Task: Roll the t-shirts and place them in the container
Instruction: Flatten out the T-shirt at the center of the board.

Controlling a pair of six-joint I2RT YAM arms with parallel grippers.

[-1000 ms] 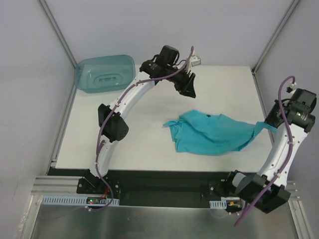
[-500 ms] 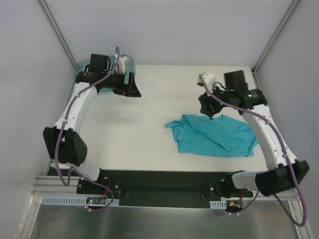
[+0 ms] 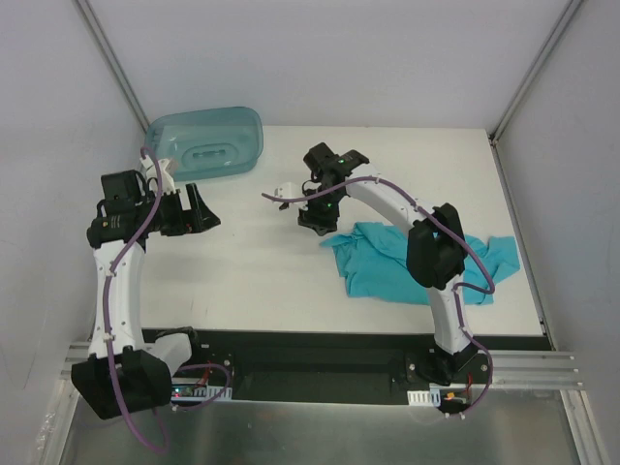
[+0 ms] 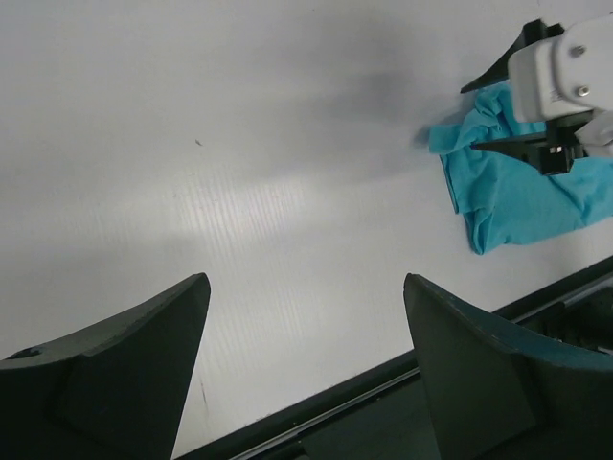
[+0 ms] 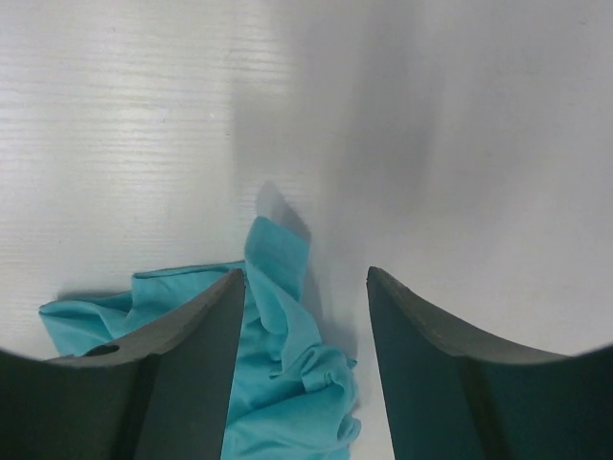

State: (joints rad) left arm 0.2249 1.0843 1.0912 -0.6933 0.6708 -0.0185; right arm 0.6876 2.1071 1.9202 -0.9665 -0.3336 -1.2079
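The teal t-shirt (image 3: 380, 268) lies crumpled on the white table, right of centre. My right gripper (image 3: 313, 219) is open and hovers low over the shirt's left end. In the right wrist view a wrinkled corner of the shirt (image 5: 287, 326) lies between the spread fingers of the right gripper (image 5: 305, 280), and nothing is gripped. My left gripper (image 3: 207, 208) is open and empty over bare table at the left, well away from the shirt. In the left wrist view, the left gripper (image 4: 305, 287) faces bare table, and the shirt (image 4: 517, 196) lies far off at the upper right.
A translucent blue-green plastic tub (image 3: 204, 143) stands at the back left corner. The right arm's forearm crosses above the shirt. The table's front edge and a black rail (image 3: 320, 341) run along the near side. Grey walls enclose the back and both sides.
The left arm has swung from the table's back centre to the left side. The right arm has swept from the right edge across to the shirt's left end. The shirt's right end, held up before, now lies on the table.
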